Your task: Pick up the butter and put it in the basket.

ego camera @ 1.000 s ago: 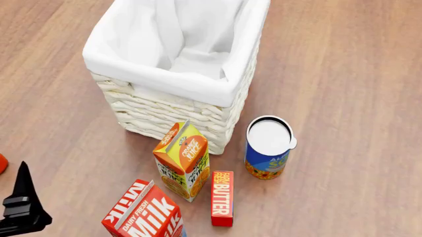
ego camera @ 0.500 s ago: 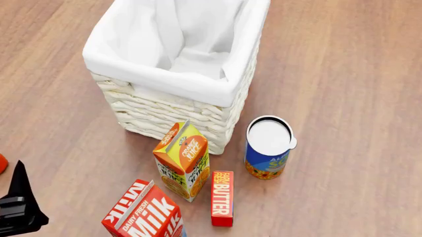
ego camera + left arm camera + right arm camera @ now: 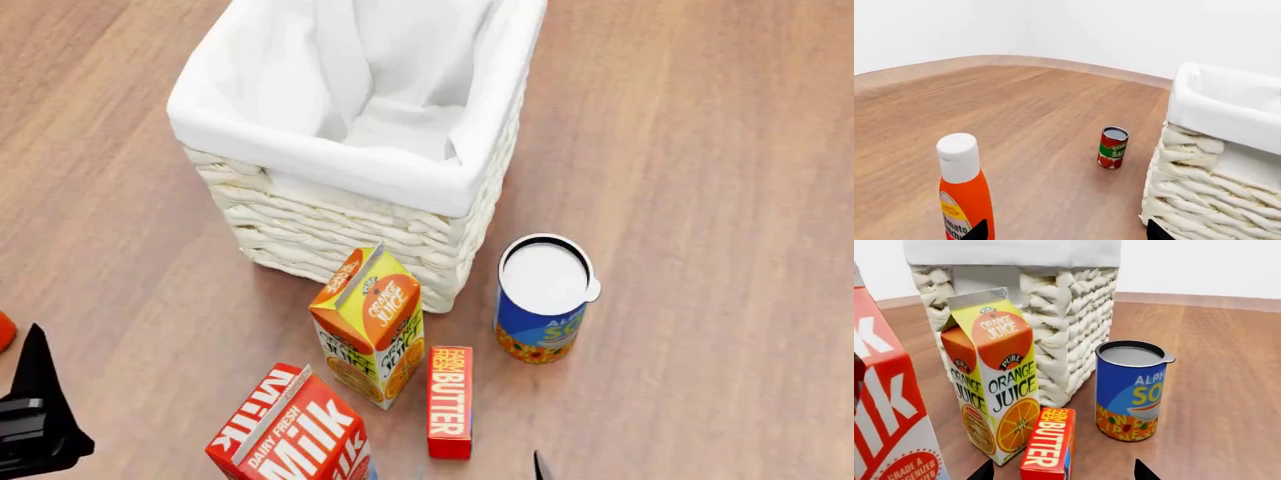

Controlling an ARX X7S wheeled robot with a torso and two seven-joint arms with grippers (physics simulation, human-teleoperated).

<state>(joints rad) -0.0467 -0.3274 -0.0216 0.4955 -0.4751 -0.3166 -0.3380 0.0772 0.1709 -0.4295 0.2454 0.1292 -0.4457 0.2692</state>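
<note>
two grippers show only as dark tips. left gripper (image 3: 1064,230): fingertips (image 3: 978,231) spread wide apart at the wrist view's edge, nothing between them; in head view it sits low at the floor's near left edge, well apart from the butter. right gripper (image 3: 1062,471): fingertips (image 3: 983,471) also apart, holding nothing, butter (image 3: 1049,444) just ahead of the gap, not touched. in head view only a sliver of the right gripper shows at the near edge, right of the butter.

butter lies flat on the wood floor (image 3: 721,200), upright lettering running along its length, just beside the juice carton (image 3: 370,325); touching or not, cannot tell. milk carton (image 3: 291,428) stands near left of it, soup can (image 3: 543,298) near right, apart from the butter. basket (image 3: 350,220) stands behind the juice carton, white liner folded over the rim, nothing visible inside but cloth. butter is outside the basket.

left wrist view: ketchup bottle (image 3: 965,192) upright near the left fingertip, small tomato sauce can (image 3: 1112,147) farther out on the floor beside the basket wall, not touching it.
</note>
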